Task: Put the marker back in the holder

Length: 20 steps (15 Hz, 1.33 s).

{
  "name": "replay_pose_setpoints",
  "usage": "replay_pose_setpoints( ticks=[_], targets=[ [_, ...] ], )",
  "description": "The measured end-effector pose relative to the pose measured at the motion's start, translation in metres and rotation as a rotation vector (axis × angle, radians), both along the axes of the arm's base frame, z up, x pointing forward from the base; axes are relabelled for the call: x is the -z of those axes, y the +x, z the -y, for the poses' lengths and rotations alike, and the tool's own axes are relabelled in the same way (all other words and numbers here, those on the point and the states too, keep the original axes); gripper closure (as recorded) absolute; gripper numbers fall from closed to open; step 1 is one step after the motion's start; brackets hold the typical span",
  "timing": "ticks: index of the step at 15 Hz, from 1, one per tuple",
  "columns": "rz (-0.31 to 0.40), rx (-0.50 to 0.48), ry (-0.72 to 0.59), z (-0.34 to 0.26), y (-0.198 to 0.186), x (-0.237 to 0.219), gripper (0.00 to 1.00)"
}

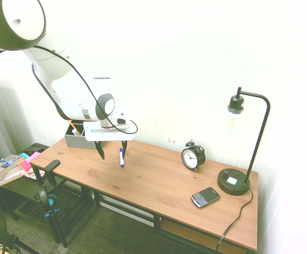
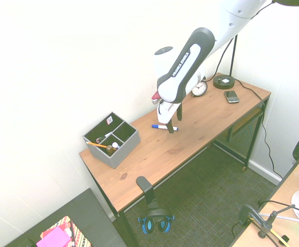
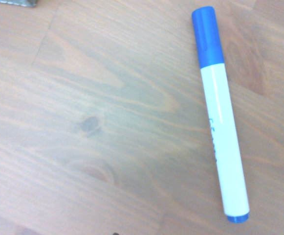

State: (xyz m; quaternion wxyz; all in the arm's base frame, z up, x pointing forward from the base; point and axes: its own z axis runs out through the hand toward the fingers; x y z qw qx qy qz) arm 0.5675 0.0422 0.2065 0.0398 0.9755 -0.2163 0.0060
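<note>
Wooden desk (image 1: 158, 182) — marker (image 1: 121, 157) lies flat between spread fingers (image 1: 100, 150), holder (image 2: 113, 140) apart.

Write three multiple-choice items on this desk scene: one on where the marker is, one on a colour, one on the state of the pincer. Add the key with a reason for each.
1. Where is the marker?
A. Standing in the holder
B. Lying flat on the desk
C. Leaning on the alarm clock

2. What colour is the marker's cap?
A. Red
B. Green
C. Blue

3. What is the state of the pincer?
A. Open, holding nothing
B. Shut on the marker
C. Shut on the phone

Key:
1. B: the second exterior view shows the marker lying on the desk, apart from the holder.
2. C: the wrist view shows a blue cap on a white barrel.
3. A: the first exterior view shows the two fingers spread apart over the desk, one on each side of the marker, with nothing held between them.
</note>
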Motion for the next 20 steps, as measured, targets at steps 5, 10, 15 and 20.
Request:
replay_pose_setpoints(
  ticks=[5, 10, 15, 20],
  targets=[
    [0.022, -0.020, -0.010, -0.011, 0.024, 0.011, 0.00],
    [0.023, -0.073, -0.010, -0.021, 0.039, 0.035, 0.00],
    [0.033, -0.100, -0.007, -0.026, 0.056, 0.040, 1.00],
    [0.027, -0.097, -0.002, -0.028, 0.062, 0.044, 1.00]
  ],
)
